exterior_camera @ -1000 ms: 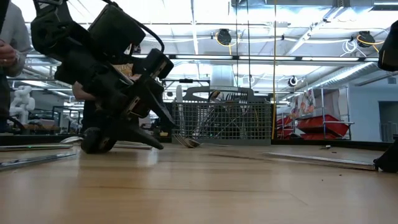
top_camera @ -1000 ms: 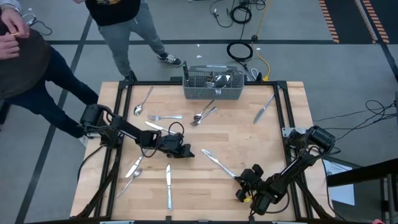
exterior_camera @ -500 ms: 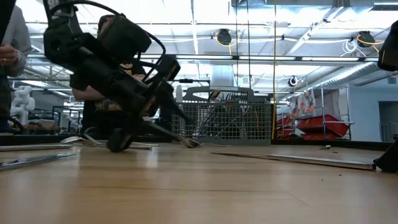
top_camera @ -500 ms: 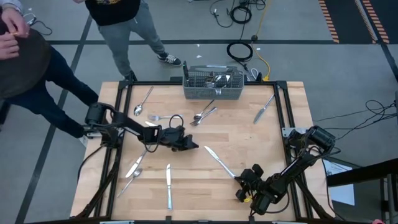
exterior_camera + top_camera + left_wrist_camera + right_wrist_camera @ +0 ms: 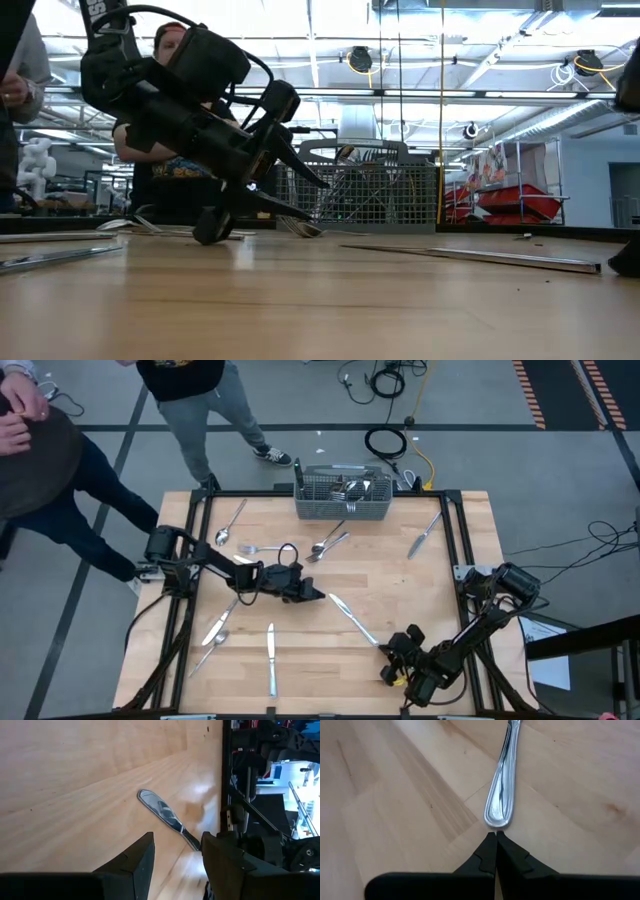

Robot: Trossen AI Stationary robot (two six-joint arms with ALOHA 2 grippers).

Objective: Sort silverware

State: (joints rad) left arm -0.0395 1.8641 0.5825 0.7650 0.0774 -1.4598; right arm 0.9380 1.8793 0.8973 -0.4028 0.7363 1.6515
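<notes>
Wooden table (image 5: 400, 575); left gripper (image 5: 316, 596) low, open beside knife (image 5: 350, 618)

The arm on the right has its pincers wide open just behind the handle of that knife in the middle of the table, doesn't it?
Not quite: the right gripper is shut, fingertips pressed together, as the right wrist view shows. It does sit just behind the knife handle, not touching it.

No readable text, labels, brands, numbers or signs in any view, except part of a brand name in white letters on the left arm.
</notes>
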